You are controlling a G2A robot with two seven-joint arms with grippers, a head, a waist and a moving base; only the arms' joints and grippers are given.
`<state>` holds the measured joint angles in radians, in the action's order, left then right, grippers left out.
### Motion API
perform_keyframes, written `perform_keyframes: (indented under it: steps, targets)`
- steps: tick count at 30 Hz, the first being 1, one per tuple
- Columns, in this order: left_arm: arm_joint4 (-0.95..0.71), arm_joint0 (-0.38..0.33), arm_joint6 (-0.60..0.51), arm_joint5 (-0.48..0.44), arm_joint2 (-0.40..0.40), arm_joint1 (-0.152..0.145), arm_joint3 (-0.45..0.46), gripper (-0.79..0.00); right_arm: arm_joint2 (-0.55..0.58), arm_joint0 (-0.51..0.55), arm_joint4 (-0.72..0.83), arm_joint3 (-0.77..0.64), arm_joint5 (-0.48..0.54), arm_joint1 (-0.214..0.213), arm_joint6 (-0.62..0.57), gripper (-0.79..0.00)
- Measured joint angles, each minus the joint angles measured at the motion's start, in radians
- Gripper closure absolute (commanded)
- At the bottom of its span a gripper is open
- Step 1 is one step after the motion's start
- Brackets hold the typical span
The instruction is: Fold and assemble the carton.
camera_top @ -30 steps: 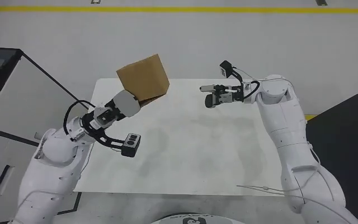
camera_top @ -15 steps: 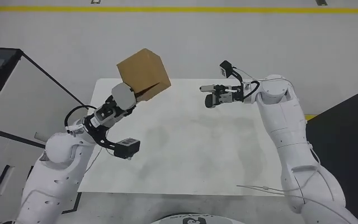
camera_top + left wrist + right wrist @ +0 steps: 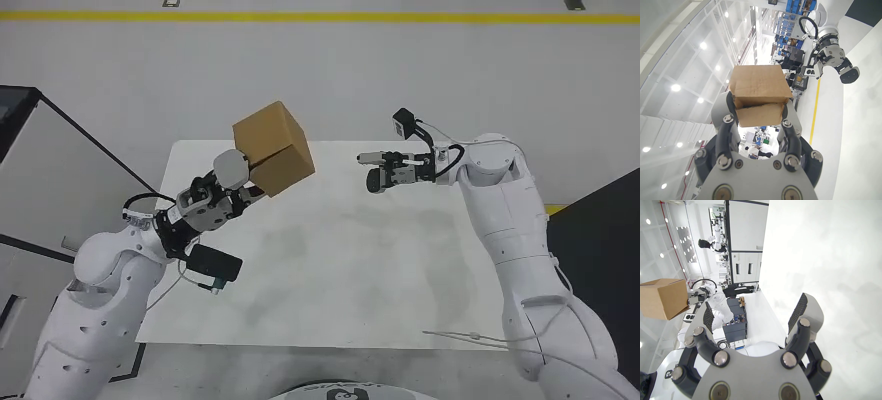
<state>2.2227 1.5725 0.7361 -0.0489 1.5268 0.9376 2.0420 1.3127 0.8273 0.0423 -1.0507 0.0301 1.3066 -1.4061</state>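
Note:
A brown cardboard carton (image 3: 274, 148), formed into a box shape, is held in the air above the table's far left part. My left gripper (image 3: 240, 178) is shut on the carton (image 3: 758, 94) near one corner, its two fingers pressing the carton from both sides. The carton (image 3: 662, 298) also appears far off in the right wrist view. My right gripper (image 3: 372, 170) hangs above the table's far right part, pointing towards the carton, and is open (image 3: 755, 309) with nothing between its fingers.
The white table (image 3: 330, 290) lies under both arms. A dark-framed stand (image 3: 30, 140) borders the table's left side. A yellow floor line (image 3: 320, 16) runs behind the table.
My left arm has turned and rotated the carton nearly in place. The right arm has kept still.

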Motion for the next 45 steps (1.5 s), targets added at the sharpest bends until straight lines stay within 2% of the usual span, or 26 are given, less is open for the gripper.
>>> perform_keyframes:
  steps: [5, 8, 14, 18, 24, 32, 34, 37, 40, 45]
  targets:
    - [-0.001, 0.001, -0.003, -0.003, -0.001, 0.000, -0.001, 0.000, 0.000, 0.000, 0.000, 0.000, 0.000, 0.000, 0.000, -0.785]
    - [-0.057, 0.010, -0.034, -0.038, -0.013, 0.004, 0.008, 0.000, 0.000, 0.000, 0.000, 0.000, 0.000, 0.000, 0.000, -0.785]
    - [-0.327, 0.017, -0.116, -0.250, -0.003, 0.008, 0.043, 0.000, 0.000, 0.000, 0.000, 0.000, 0.000, 0.000, 0.000, -0.785]
    - [-0.472, 0.019, -0.183, -0.359, 0.015, 0.009, 0.070, 0.000, 0.000, 0.000, 0.000, 0.000, 0.000, 0.000, 0.000, -0.785]
    - [-0.631, 0.022, -0.236, -0.428, 0.024, 0.013, 0.077, 0.000, 0.000, 0.000, 0.000, 0.000, 0.000, 0.000, 0.000, -0.785]
    - [-0.636, 0.023, -0.241, -0.429, 0.023, 0.013, 0.076, 0.000, 0.000, 0.000, 0.000, 0.000, 0.000, 0.000, 0.000, -0.785]
    - [-0.679, 0.028, -0.274, -0.446, 0.014, 0.015, 0.073, 0.000, 0.000, 0.000, 0.000, 0.000, 0.000, 0.000, 0.000, -0.785]
    - [-0.810, 0.035, -0.327, -0.528, -0.001, 0.017, 0.058, 0.000, 0.000, 0.000, 0.000, 0.000, 0.000, 0.000, 0.000, -0.785]
    - [-0.985, 0.033, -0.431, -0.594, 0.000, 0.018, 0.049, 0.000, 0.000, 0.000, 0.000, 0.000, 0.000, 0.000, 0.000, -0.785]
    - [-1.276, 0.026, -0.638, -0.628, -0.002, 0.017, 0.045, 0.000, 0.000, 0.000, 0.000, 0.000, 0.000, 0.000, 0.000, -0.785]
